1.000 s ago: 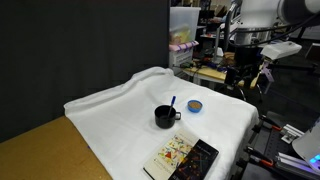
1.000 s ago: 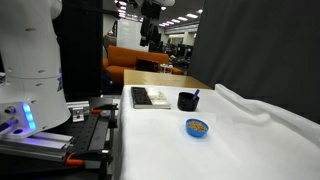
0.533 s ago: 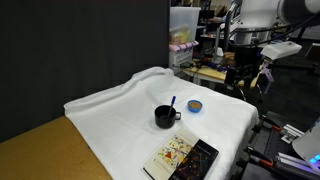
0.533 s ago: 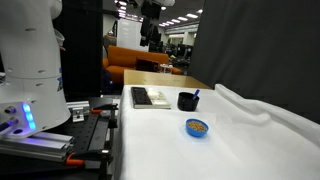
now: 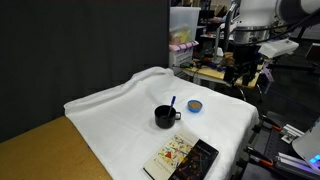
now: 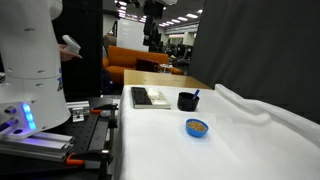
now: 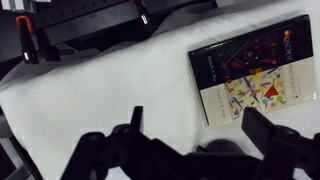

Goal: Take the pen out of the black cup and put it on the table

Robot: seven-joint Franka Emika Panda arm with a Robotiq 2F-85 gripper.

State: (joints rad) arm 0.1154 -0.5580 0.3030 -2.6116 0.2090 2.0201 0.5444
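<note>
The black cup (image 5: 165,117) stands on the white-clothed table (image 5: 120,120), with the blue pen (image 5: 171,102) leaning out of its mouth. Both also show in an exterior view, the cup (image 6: 187,101) and the pen (image 6: 196,95). My gripper (image 5: 245,74) hangs high above the table's side near the robot base, well away from the cup, and is seen near the top in an exterior view (image 6: 152,36). In the wrist view the gripper (image 7: 198,125) is open and empty, its dark fingers (image 7: 135,120) wide apart. A dark round shape (image 7: 226,149) low between them looks like the cup; the pen is not visible there.
A book with a colourful cover (image 5: 183,158) lies near the table's front edge, also seen from the wrist (image 7: 255,72). A small round blue-and-orange object (image 5: 195,105) sits beside the cup. Equipment and clamps (image 7: 30,40) stand past the table edge. A white robot base (image 6: 28,70) stands nearby.
The arm has barely moved. A pale hand-like shape has appeared beside the white robot base in an exterior view. Cup, pen and book are unmoved.
</note>
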